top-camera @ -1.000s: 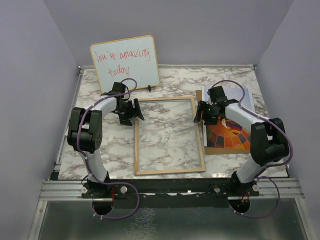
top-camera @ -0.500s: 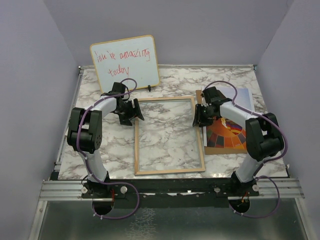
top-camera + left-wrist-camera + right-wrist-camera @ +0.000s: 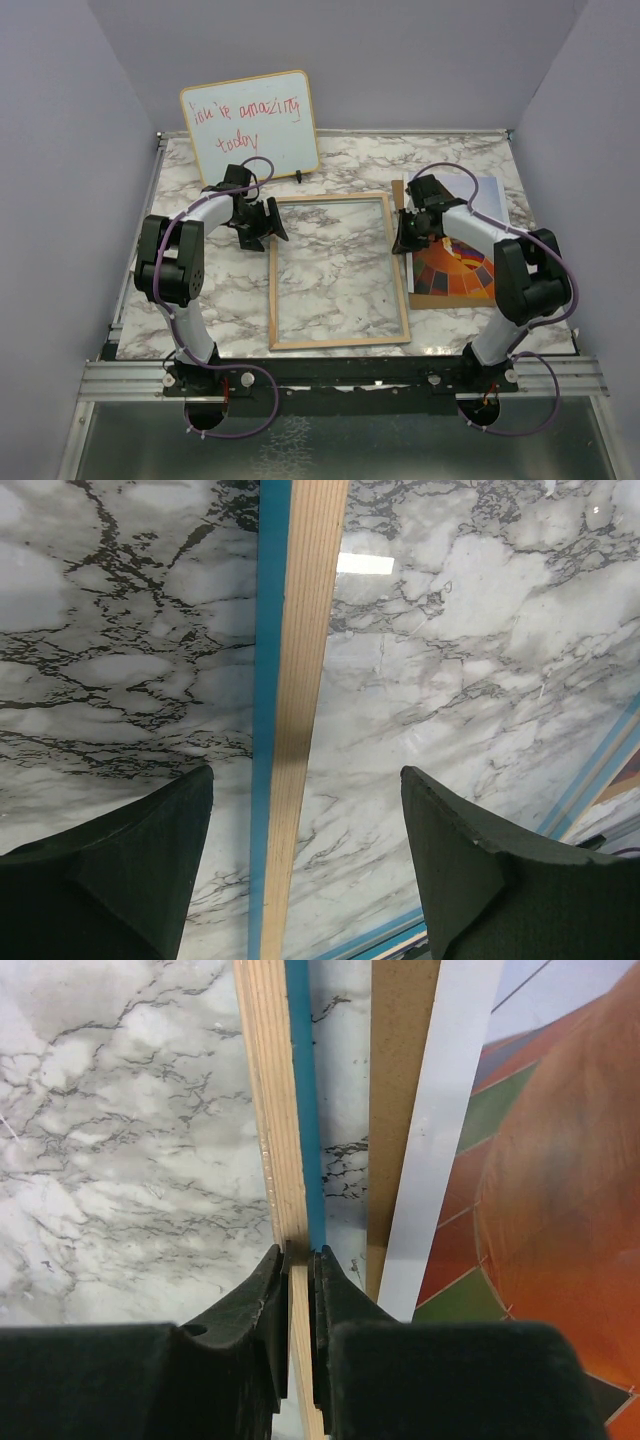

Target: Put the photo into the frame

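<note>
The right gripper [image 3: 301,1260] is pinching the frame [image 3: 273,280] by its right rail, jaws narrow. The left gripper [image 3: 307,820] is hovering wide open astride the frame's left rail. The photo [image 3: 458,268] is lying just right of the frame, long axis parallel to that rail, nearer the right arm.

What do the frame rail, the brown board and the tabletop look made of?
Thin rectangular picture frame: bare light wood, grain showing, blue-painted side. Plain brown backing board: matte, probably fibreboard or card. Marble-patterned tabletop: grey-white with dark veins; real stone or printed laminate, unclear.
</note>
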